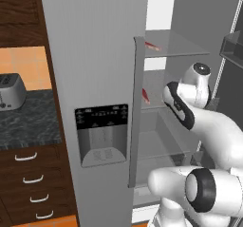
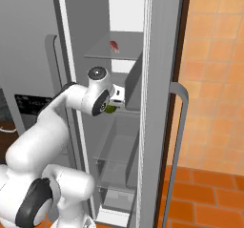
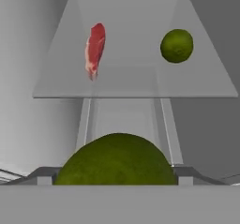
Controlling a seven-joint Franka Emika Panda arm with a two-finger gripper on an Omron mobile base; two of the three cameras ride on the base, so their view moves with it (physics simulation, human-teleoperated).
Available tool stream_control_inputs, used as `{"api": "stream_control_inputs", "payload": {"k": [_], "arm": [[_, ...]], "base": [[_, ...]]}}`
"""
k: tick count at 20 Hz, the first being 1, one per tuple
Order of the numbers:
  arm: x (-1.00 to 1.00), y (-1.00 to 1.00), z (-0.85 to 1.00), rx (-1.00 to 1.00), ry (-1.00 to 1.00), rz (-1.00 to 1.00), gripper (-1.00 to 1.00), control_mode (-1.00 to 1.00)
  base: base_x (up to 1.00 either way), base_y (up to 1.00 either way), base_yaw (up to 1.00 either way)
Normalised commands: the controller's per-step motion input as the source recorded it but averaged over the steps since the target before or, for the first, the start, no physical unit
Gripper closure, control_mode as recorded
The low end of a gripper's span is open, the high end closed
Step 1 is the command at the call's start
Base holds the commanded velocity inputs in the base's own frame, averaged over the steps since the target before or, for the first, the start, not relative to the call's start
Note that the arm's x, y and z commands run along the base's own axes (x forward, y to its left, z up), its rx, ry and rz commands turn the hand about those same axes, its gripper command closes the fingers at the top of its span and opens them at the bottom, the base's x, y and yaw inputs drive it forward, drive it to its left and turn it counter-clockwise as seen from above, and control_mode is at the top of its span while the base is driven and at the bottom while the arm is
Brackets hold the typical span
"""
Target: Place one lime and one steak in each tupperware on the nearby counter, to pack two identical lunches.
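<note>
Now | tool (image 2: 116, 103) clasps lime (image 3: 117, 160) | shelf: steak (image 3: 95, 49) | no legible writing

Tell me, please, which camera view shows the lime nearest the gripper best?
The hand view: the near lime looms large at the bottom, round and green, just ahead of the gripper. The right base view shows a green sliver of it beside the hand. In the left base view I cannot make it out.

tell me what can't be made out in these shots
- Tool, right base view: fingers buried behind the wrist and near lime; grip unreadable.
- Near lime, hand view: bottom hidden behind the gripper's grey body.
- Lower steak, left base view: mostly hidden by the fridge door.
</note>
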Motion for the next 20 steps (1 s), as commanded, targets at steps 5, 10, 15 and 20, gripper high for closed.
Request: {"api": "stream_control_inputs", "payload": {"k": [5, 10, 15, 20], "arm": [[-1.00, 0.23, 0.11, -0.04, -0.14, 0.02, 1.00, -1.00], [-1.00, 0.38, 0.02, -0.06, -0.14, 0.10, 1.00, -1.00], [0.00, 0.00, 0.00, 0.00, 0.00, 0.00, 1.00, 1.00], [0.00, 0.00, 0.00, 0.00, 0.00, 0.00, 1.00, 1.00]], "base": [[0.00, 0.00, 0.00], [0.00, 0.00, 0.00], [-0.99, 0.80, 0.18], [-0.43, 1.00, 0.17]]}}
